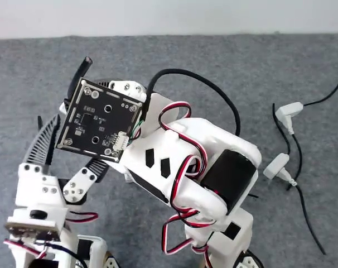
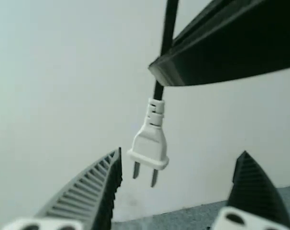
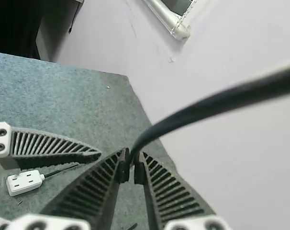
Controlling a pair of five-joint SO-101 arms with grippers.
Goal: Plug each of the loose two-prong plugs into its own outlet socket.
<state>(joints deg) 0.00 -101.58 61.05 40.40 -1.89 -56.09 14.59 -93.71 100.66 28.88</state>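
Dangling plug (image 2: 150, 146) before wide-open left claw (image 2: 181, 158); right claw (image 3: 133, 162) clamped on cord (image 3: 207, 108).

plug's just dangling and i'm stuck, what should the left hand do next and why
Probably close the left hand on the plug. The plug hangs prongs-down in front of that hand's open fingers, held only by its cord in the shut right hand, so it likely can't be aimed at the socket yet.
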